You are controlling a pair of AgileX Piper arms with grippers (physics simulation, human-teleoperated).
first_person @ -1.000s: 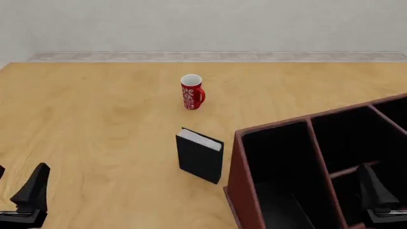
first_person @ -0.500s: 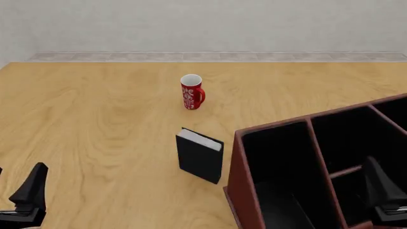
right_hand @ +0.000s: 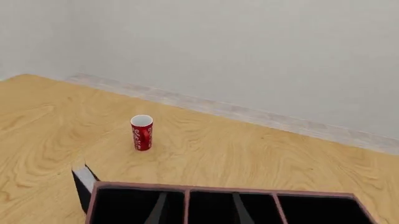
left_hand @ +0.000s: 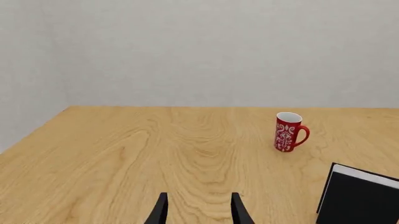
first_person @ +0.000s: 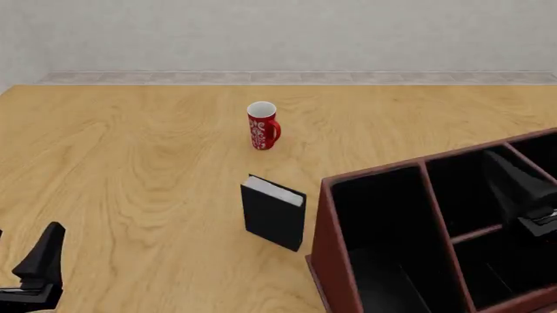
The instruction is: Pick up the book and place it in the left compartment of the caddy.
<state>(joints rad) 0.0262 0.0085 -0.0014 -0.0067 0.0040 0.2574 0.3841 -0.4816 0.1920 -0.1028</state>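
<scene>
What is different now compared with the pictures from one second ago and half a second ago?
The right gripper has risen and moved forward over the caddy, holding nothing. The left gripper barely shifted, low at the near left. The book stays upright beside the caddy, and the red mug is unmoved.

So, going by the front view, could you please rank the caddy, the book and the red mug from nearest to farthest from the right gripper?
1. The caddy: the right gripper hangs over its right-hand bays.
2. The book: standing upright on the table just left of the caddy.
3. The red mug: farther back on the table, beyond the book.
</scene>
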